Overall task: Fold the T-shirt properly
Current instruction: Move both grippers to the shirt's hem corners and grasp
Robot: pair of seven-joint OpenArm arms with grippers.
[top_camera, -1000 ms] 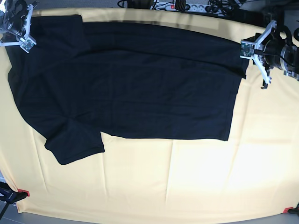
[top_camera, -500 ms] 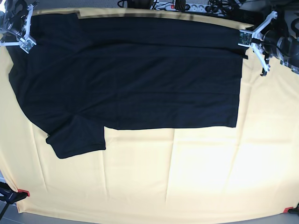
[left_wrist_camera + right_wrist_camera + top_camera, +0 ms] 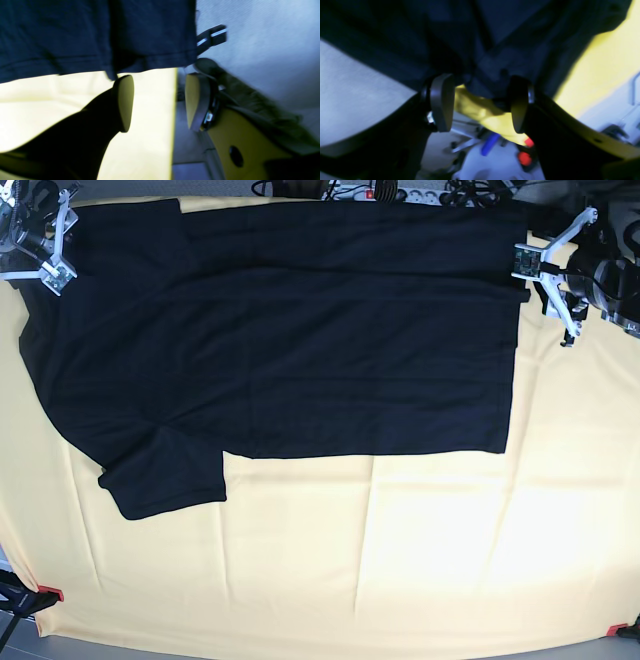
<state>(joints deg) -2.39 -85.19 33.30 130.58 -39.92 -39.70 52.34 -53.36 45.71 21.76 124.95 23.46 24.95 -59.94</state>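
1. releasing is the step in hand, as i judge it: the t-shirt (image 3: 290,330) lies spread flat on the yellow cloth (image 3: 400,560), its far edge along the cloth's back edge, one sleeve sticking out toward the near left of the base view.
2. the left gripper (image 3: 156,101) has its fingers apart with nothing between them; the shirt's hem hangs just beyond the fingertips, not clamped.
3. the right gripper (image 3: 480,102) also has its fingers spread; dark fabric sits close above the gap, and whether it touches a pad i cannot tell through the blur.
4. to do this well, lift both grippers straight up and clear before any sideways move, so no fold of fabric drags along.
5. check that the far corners lie flat and square, since a skewed edge would spoil the fold.
6. next grasp points are likely the sleeve and the near hem.
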